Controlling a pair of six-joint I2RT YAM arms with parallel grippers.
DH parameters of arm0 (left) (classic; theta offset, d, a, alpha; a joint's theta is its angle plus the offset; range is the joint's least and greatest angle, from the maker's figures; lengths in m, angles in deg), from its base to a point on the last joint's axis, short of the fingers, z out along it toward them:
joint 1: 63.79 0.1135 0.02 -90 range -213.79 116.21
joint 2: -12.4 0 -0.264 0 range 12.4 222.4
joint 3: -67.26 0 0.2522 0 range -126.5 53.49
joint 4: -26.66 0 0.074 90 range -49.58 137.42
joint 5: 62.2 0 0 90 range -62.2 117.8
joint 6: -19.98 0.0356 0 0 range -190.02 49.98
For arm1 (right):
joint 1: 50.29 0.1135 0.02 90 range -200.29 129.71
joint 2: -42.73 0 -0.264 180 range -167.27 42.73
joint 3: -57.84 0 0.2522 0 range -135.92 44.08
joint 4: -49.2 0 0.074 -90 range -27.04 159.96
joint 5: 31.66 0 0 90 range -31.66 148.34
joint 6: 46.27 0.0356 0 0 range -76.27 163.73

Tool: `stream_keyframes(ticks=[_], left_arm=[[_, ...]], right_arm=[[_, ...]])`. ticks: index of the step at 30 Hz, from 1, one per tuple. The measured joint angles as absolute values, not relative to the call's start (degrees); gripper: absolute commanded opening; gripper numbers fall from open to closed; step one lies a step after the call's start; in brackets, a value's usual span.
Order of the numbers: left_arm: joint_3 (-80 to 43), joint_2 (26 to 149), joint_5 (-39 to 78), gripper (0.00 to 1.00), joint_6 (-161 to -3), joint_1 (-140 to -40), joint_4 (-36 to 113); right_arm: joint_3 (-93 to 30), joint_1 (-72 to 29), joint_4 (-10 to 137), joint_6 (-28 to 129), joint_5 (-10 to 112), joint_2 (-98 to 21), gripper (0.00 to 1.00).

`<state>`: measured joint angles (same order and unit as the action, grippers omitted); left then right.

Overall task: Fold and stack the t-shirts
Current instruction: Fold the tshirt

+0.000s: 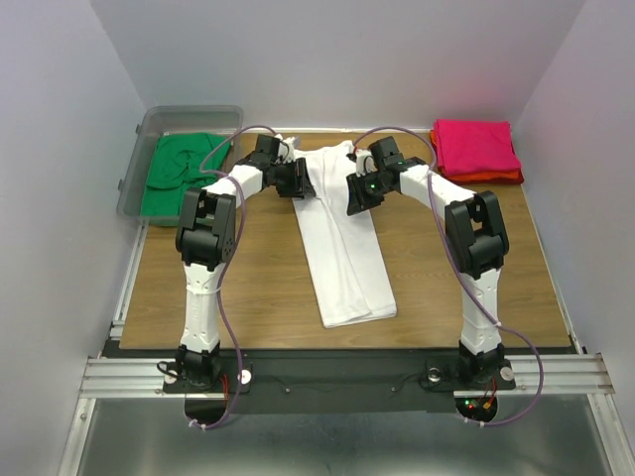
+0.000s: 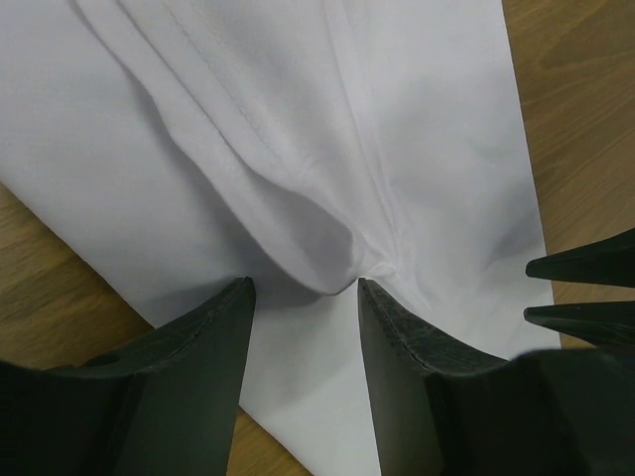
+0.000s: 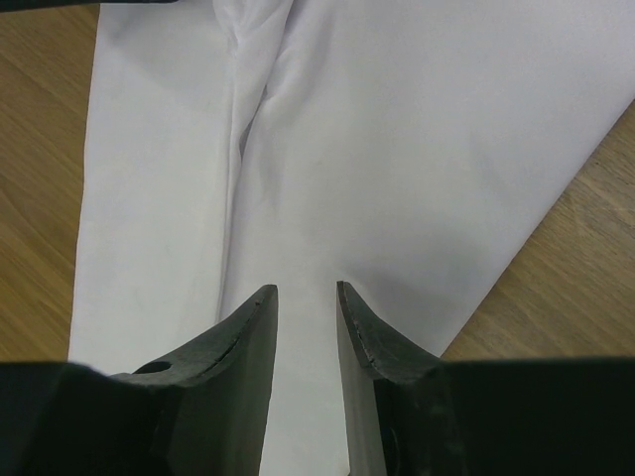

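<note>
On the wooden table [image 1: 248,283] within pale walls [image 1: 337,50], the white t-shirt [image 1: 342,248] lies folded lengthwise, the left gripper [image 2: 303,283] parted over its puckered edge, the right gripper [image 3: 306,288] narrowly parted above it, the green t-shirt [image 1: 179,174] in a clear bin [image 1: 193,112] far left of it, and the magenta t-shirt [image 1: 474,144] atop the red-orange t-shirt [image 1: 488,178] far right.

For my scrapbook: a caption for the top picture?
Left hand and right hand over a long white cloth t-shirt.

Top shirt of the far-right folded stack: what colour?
The folded cloth shirt is magenta pink, clearest in the top external view.
</note>
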<state>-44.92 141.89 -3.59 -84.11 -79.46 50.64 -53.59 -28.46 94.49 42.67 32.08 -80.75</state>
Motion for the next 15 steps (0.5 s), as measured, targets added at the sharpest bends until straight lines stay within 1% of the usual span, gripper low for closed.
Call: stream_keyframes(ticks=[15], left_arm=[[-45.7, 142.1, -6.3, 0.52, -87.2, -79.5, 46.5]], right_arm=[[-52.5, -28.5, 94.2, 42.6, 32.0, -80.8, 0.36]])
